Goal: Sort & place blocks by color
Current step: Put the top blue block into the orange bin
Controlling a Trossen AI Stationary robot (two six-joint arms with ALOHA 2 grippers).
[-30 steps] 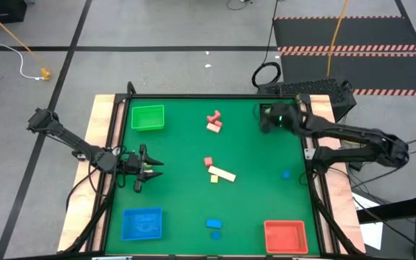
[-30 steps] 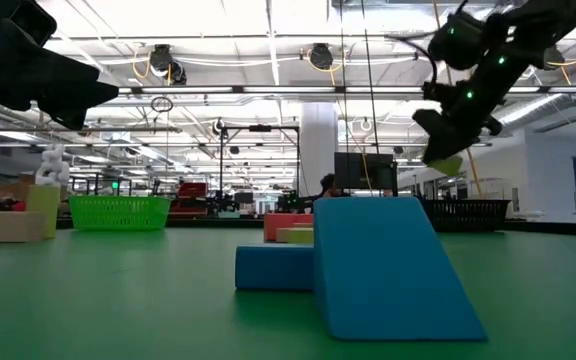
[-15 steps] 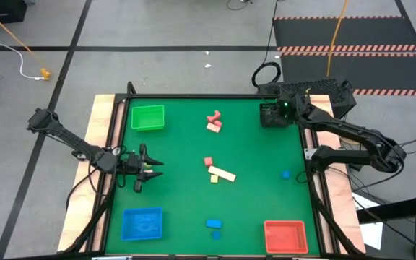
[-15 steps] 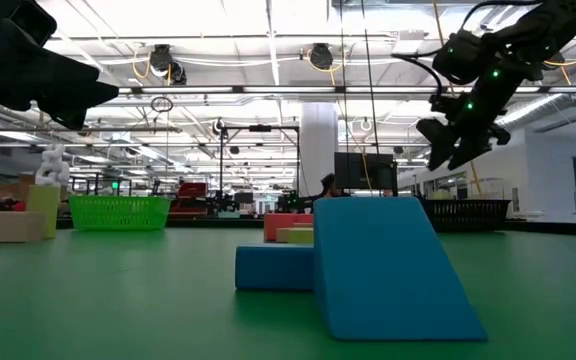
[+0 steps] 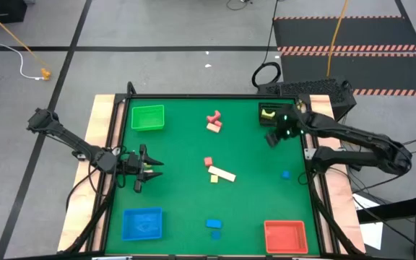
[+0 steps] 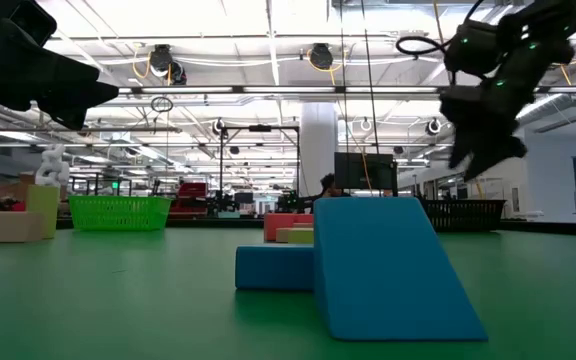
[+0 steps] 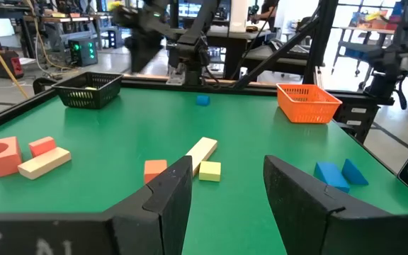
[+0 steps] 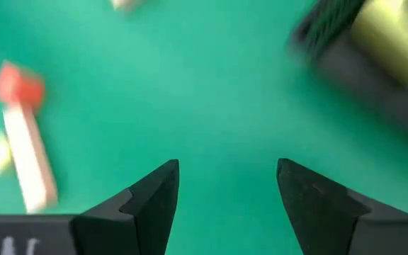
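My right gripper [image 5: 272,139] [image 8: 229,170] is open and empty above the green mat, just on the near side of the black tray [image 5: 268,112]. A yellow block [image 5: 269,114] [image 8: 395,35] lies in that tray. My left gripper [image 5: 149,167] [image 7: 225,170] waits open at the mat's left side. Mid-mat lie a red cube [image 5: 208,162], a cream bar [image 5: 223,174] and a small yellow block [image 5: 213,179]. A red piece [image 5: 214,117] and a cream block [image 5: 214,127] lie farther back. One blue block [image 5: 285,174] sits at the right, two blue pieces [image 5: 214,224] [image 6: 358,265] near the front edge.
Green tray [image 5: 147,117] at the far left corner, blue tray [image 5: 141,223] at the near left, red tray [image 5: 285,236] at the near right. A raised frame [image 5: 313,180] borders the mat. Open mat lies between my right gripper and the central blocks.
My right gripper carried a yellow block over the black tray at the far right, let it go there, then drew back toward the near edge with its fingers apart. The yellow block now lies in the black tray.
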